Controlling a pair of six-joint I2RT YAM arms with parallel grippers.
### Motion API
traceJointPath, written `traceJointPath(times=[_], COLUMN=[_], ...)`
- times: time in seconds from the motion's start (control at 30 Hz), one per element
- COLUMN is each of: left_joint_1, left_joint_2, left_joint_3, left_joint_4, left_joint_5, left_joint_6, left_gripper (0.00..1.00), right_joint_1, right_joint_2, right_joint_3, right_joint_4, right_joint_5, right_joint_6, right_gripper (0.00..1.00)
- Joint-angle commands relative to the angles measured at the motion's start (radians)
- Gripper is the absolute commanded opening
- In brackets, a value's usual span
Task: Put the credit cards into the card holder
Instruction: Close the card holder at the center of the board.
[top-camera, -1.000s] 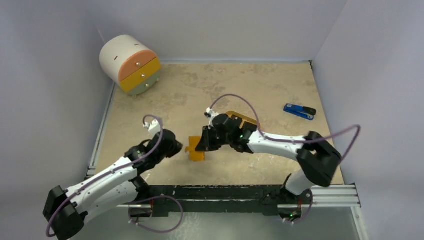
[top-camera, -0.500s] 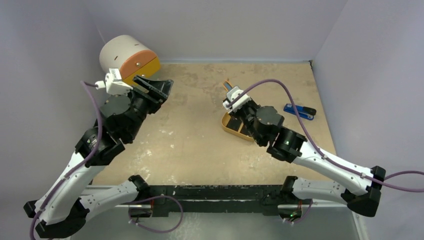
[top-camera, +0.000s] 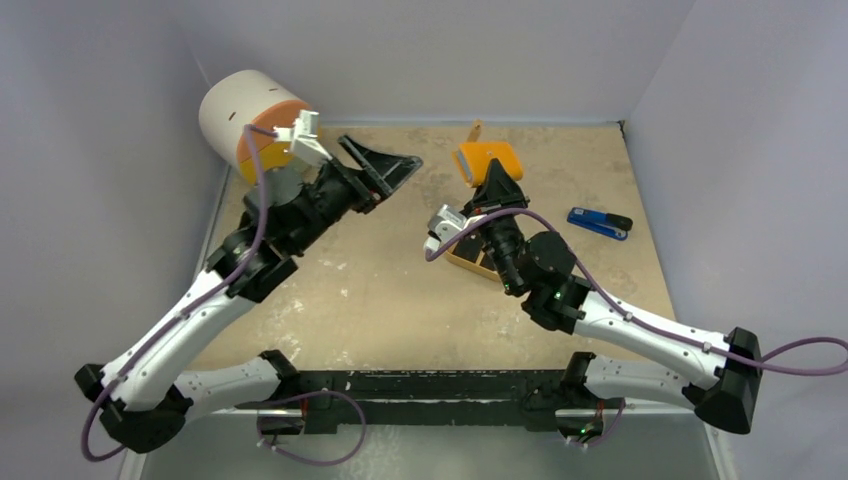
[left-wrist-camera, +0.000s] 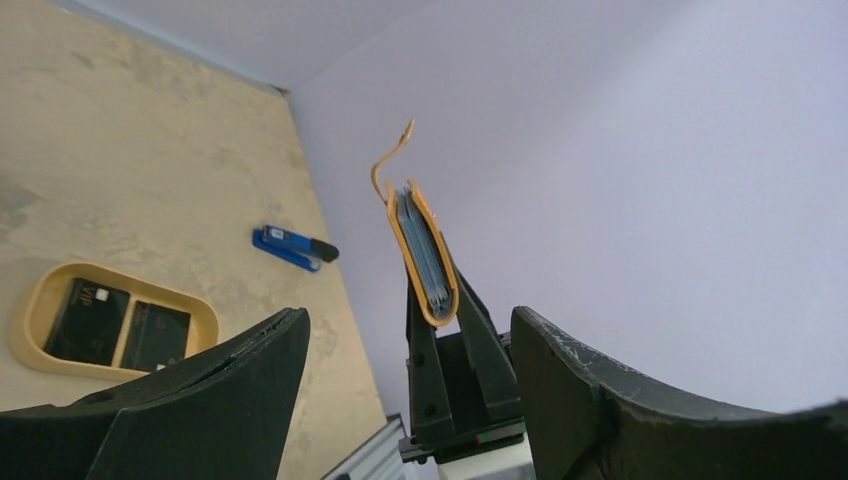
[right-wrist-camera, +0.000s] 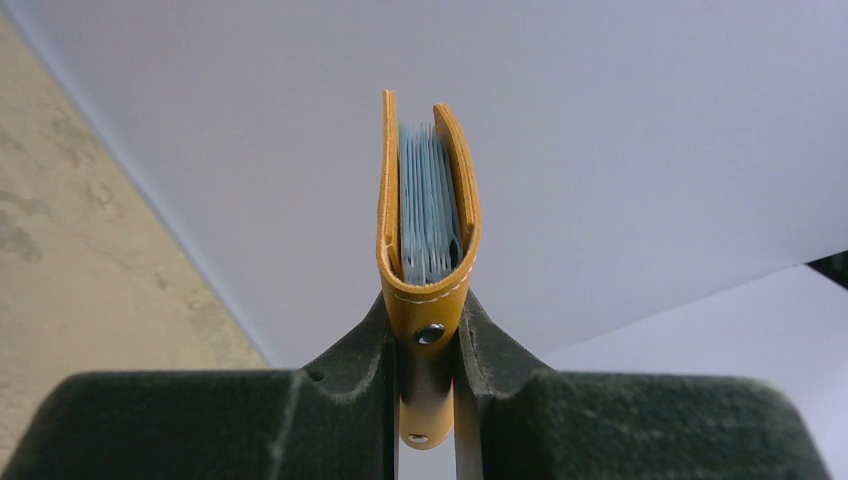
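Right fingers (right-wrist-camera: 340, 400) are closed on the card holder (right-wrist-camera: 428, 215), pinching its lower end, where the metal snap stud shows between the two pads. The holder stands upright, its orange-tan covers slightly parted at the top and pale blue-grey leaves packed between them; from the left wrist view a thin tab (left-wrist-camera: 390, 160) curls up off its top edge. It is held in the air, off the tabletop (top-camera: 400, 290), over the far edge and somewhat right of the middle. Left fingers (left-wrist-camera: 200, 400) are spread wide and hold nothing; they are also raised, aimed at the card holder from its left and apart from it. Two dark credit cards (left-wrist-camera: 88, 306) lie flat, side by side, inside an orange oval tray (left-wrist-camera: 30, 310) that rests on the tabletop right of the centre, partly under the right arm. A blue-and-black gadget (top-camera: 598, 222) lies near the right edge, well apart from the tray. A round white drawer unit (top-camera: 240, 110) with orange fronts sits at the far left corner.
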Motion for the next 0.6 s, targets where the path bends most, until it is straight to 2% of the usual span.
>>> traceJointPath(times=[0.0,0.37,0.57], left_joint_1=[-0.001,-0.002,-0.001], left_joint_2=[0.086,0.231,0.266], left_joint_3=[0.0,0.116,0.126], left_joint_4=[0.192,0.209,0.221], left_joint_5=[0.193,0.236,0.257], left_joint_6=[-0.011,0.024,0.017], left_gripper=[0.74,0.79,0.8], right_joint_1=[0.007,0.025,0.027], right_joint_2=[0.004,0.04,0.058], right_joint_3=[0.042,0.067,0.077], right_joint_4=[0.167,0.228,0.244], right_joint_5=[-0.035,-0.082,-0.096], right_joint_6=[-0.143,-0.227,-0.245], right_gripper=[0.0,0.0,0.0])
